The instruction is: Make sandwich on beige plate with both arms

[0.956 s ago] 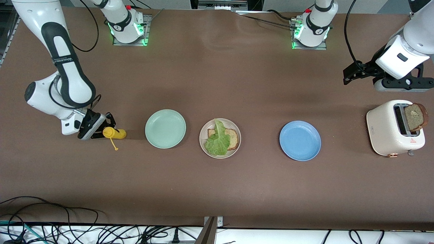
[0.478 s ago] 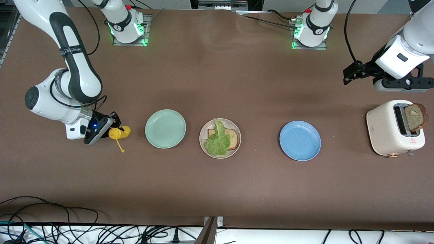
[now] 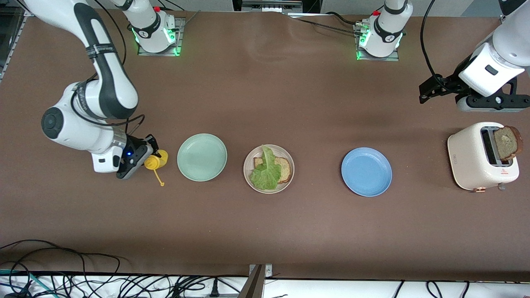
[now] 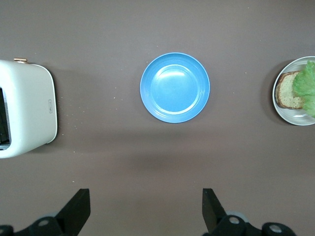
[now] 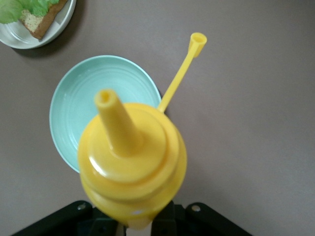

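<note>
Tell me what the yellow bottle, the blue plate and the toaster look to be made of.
Yellow bottle: likely soft plastic, smooth and slightly glossy, with a moulded nozzle and tethered cap.
Blue plate: glazed ceramic or hard plastic; a sheen shows in its centre, so either fits.
Toaster: cream casing with a matte look, probably painted metal or plastic.

Robotics lab bench, not a kitchen: two white arms bolted on metal base plates [image 3: 157, 45] with green status lights along the top of the frame, standing on a table [image 3: 265, 231] covered in plain brown sheeting. Loose black cables [image 3: 62, 277] tangle along the bottom left edge, partly over the sheeting. Kitchen props sit spaced in a staged row across mid-frame: coloured plates, and a white toaster [image 3: 476, 159] at the right edge.
</note>
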Available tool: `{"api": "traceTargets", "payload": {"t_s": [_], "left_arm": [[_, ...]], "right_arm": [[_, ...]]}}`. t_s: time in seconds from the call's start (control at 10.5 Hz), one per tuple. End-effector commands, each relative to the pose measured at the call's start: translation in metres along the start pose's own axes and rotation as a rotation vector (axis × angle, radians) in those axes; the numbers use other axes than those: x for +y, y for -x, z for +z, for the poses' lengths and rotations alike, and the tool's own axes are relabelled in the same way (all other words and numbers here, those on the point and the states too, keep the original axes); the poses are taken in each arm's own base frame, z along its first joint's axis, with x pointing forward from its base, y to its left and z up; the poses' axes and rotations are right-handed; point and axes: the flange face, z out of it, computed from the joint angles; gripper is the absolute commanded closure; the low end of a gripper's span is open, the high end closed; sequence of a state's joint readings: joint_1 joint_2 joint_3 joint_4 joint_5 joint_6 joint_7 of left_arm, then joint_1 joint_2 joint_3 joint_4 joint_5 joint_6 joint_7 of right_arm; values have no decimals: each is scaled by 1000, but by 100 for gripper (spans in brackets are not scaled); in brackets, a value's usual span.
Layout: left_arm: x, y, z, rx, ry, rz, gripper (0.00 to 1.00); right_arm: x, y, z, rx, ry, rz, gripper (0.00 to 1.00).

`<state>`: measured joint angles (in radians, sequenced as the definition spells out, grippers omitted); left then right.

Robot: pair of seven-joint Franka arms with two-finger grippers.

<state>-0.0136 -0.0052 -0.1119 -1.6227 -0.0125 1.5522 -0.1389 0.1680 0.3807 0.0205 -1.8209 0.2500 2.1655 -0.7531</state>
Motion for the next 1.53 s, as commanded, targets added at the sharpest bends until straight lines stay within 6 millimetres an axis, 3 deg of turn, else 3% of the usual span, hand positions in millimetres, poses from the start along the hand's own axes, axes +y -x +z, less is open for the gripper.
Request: {"api": "traceTargets", "payload": {"t_s": [0.0, 0.29, 0.57, 0.96, 1.43], "left_arm": [[0, 4, -3, -3, 5, 10, 0], [0, 4, -2, -4, 5, 10, 0], [1, 4, -2, -4, 4, 14, 0], [1, 4, -3, -3, 4, 12, 0], [4, 5, -2, -9, 3, 17, 0]], "right_arm": [[-36, -28, -8, -90, 42, 23, 100], [-68, -46, 10, -132, 50, -31, 100], [-103, -81, 29, -248, 86, -65, 100], [-154, -99, 61, -327, 130, -114, 100], [-184, -136, 100, -385, 154, -193, 100]]}}
